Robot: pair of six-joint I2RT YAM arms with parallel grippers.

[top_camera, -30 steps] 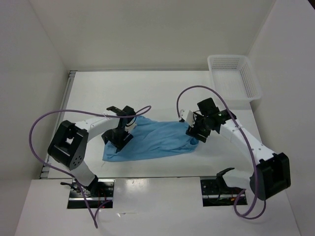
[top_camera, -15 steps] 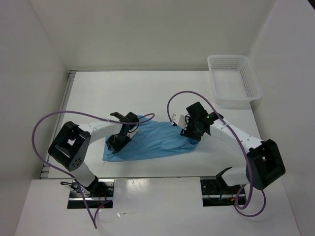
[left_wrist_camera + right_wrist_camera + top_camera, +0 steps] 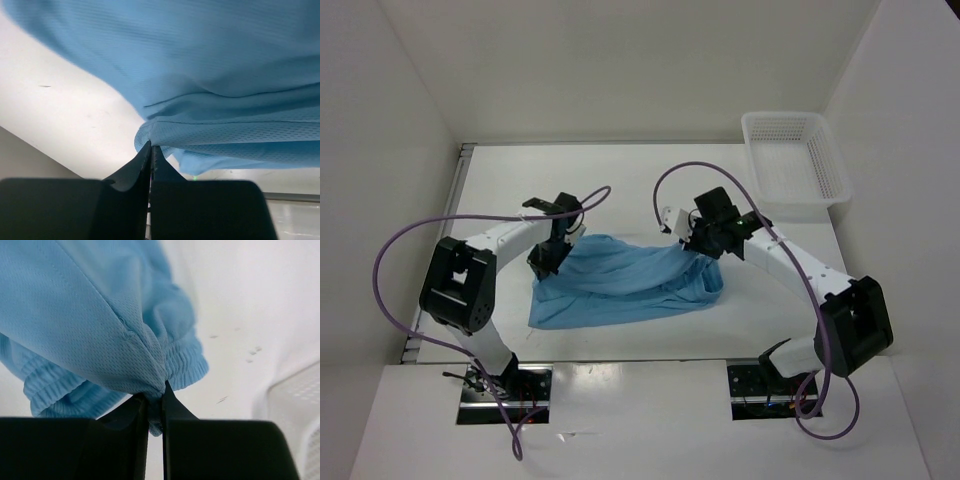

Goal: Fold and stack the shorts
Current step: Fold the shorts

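Observation:
The light blue shorts (image 3: 620,282) lie spread across the middle of the white table (image 3: 620,185), waistband end at the right. My left gripper (image 3: 549,256) is at their far left corner, shut on the hem. In the left wrist view the fingertips (image 3: 151,146) pinch the edge of the shorts (image 3: 210,75), which hang above the table. My right gripper (image 3: 697,243) is at the far right corner, shut on a bunch of fabric beside the gathered waistband. The right wrist view shows the cloth (image 3: 90,325) squeezed between the black fingers (image 3: 156,394).
A white mesh basket (image 3: 798,160) stands at the back right of the table, and its wall also shows as a basket (image 3: 300,405) in the right wrist view. White walls close in the table on three sides. Purple cables loop over both arms.
Both grippers have closed on the shorts' far corners and moved slightly toward the back of the table. The far edge of the fabric has lifted and stretched between them.

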